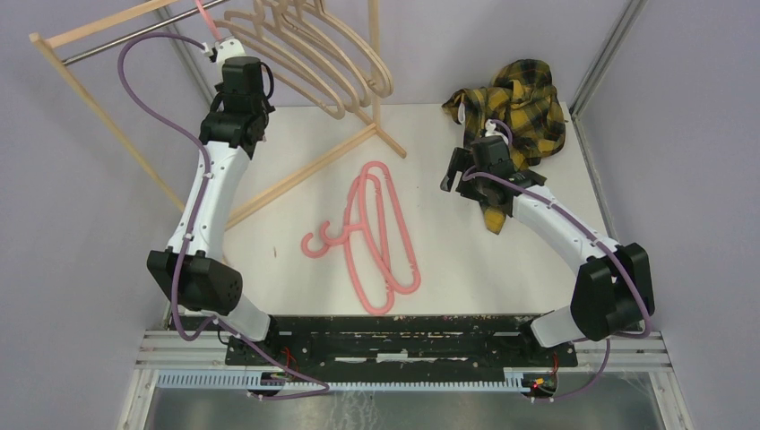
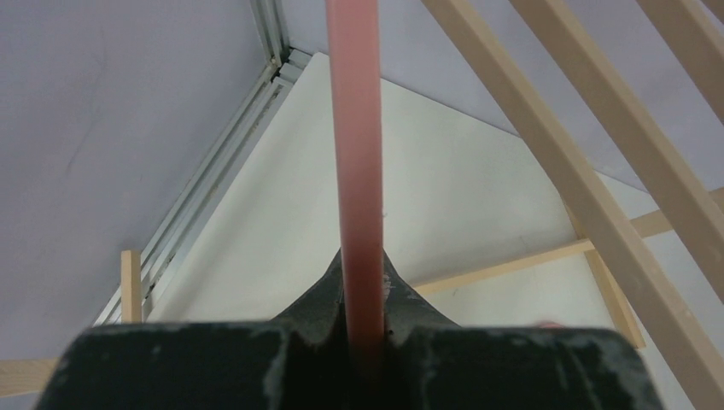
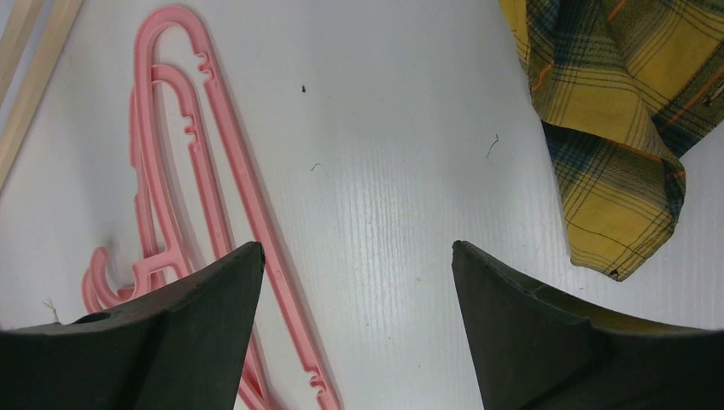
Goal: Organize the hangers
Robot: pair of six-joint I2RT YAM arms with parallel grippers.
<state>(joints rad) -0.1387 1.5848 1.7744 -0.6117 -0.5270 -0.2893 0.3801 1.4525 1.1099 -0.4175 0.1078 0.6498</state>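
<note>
– Worktop (image 1: 502,260) first: what does that flat white surface carry?

– Biggest is the wooden rack (image 1: 305,175) with its metal rail (image 1: 134,38), standing across the far left corner. At the far right lies a crumpled yellow plaid shirt (image 1: 520,103).

– And the arms?

– The left arm (image 1: 211,193) stretches away from its base along the left side, with its wrist lifted to the rail near the rack's middle. The right arm (image 1: 556,219) has its elbow pushed out toward the right edge. Its forearm angles back inward and its wrist tips down over the worktop, just in front of the shirt.

– Where are the hangers?

– A row of thin beige hangers (image 1: 332,63), rounded loops with hooks, hangs from the rail toward its right end. A small pile of pink plastic hangers (image 1: 381,233) lies flat mid-worktop, overlapping, hooks pointing left.

– The pincers?

– The left pincer (image 2: 363,290) is clamped tight on the thin bar of a single pink hanger (image 2: 354,154), which rises straight out from between the fingers, up by the rail. Whether its hook sits over the rail I cannot tell. The right pincer (image 3: 357,248) is spread wide and holds nothing. Bare worktop shows between its fingers, the pink pile lies beside one finger, and the shirt's hem lies off past the other.
</note>
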